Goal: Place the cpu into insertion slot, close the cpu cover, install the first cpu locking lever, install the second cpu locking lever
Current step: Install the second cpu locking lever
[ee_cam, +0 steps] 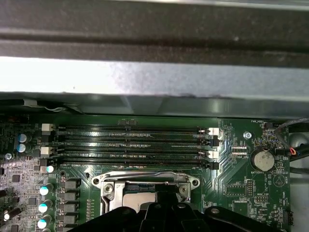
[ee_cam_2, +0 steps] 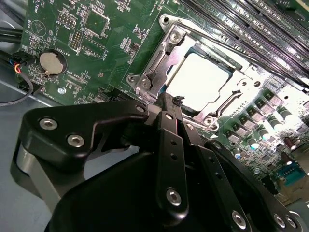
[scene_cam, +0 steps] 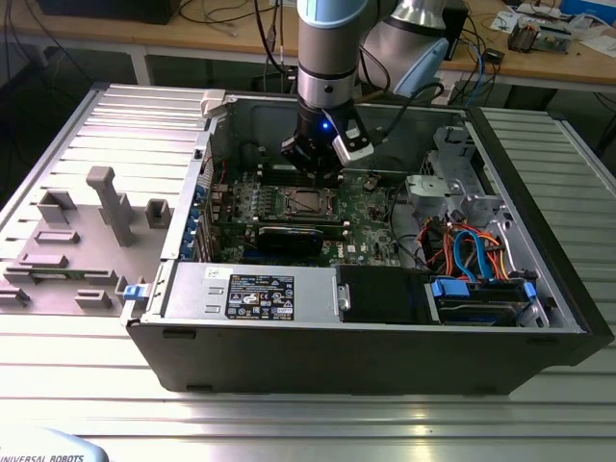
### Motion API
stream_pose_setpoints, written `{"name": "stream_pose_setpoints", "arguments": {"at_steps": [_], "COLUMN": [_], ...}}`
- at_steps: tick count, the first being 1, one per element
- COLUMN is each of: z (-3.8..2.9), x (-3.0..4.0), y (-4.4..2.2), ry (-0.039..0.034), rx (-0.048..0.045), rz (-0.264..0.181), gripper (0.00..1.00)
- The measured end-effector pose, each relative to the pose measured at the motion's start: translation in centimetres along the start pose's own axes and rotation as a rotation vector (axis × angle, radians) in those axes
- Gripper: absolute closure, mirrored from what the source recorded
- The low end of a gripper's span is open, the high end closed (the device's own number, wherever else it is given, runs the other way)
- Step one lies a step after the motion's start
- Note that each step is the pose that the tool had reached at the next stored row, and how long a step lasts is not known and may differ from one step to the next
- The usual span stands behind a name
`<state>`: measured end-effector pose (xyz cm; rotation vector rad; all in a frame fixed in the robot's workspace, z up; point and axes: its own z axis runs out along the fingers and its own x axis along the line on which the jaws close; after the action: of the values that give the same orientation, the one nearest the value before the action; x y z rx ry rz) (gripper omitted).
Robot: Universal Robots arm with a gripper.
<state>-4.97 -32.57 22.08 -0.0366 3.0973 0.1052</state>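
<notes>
cpu: you see it (ee_cam_2: 200,82) seated in the socket, bright silvery top face showing through the frame window; in the first wrist view only an edge of it (ee_cam: 136,199) shows.
insertion slot: the socket (scene_cam: 310,201) sits mid-board on the green motherboard (scene_cam: 371,217), just beside the long black memory slots (ee_cam: 130,145).
cpu cover: silver frame plate (ee_cam_2: 166,53) lies flat down over the chip; its rim (ee_cam: 145,180) faces the memory slots.
locking lever: a thin rod (ee_cam_2: 227,48) runs along the frame's side next to the memory slots.
gripper: you have it (ee_cam_2: 166,104) directly over the socket's near edge, fingers together, tips at the cover frame, nothing held; the exterior view shows it (scene_cam: 316,171) hanging inside the open case (scene_cam: 539,241).
coin cell: round battery (ee_cam_2: 51,63) on the board, apart from the socket.
</notes>
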Motion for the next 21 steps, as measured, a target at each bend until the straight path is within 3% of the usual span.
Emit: {"name": "stream_pose_setpoints", "arguments": {"at_steps": [12, 15, 17, 21], "z": [-0.06, -0.54, -1.38, -1.59], "x": [0.0, -0.02, -0.05, -0.06], "y": [-0.18, -0.15, -0.1, -0.31], "ry": [0.0001, -0.0001, 0.0, 0.0], "rx": [0.0004, 0.0002, 0.0003, 0.0003], "rz": [0.0, 0.0, 0.0, 0.0], "gripper": [0.89, 0.89, 0.89, 0.89]}}
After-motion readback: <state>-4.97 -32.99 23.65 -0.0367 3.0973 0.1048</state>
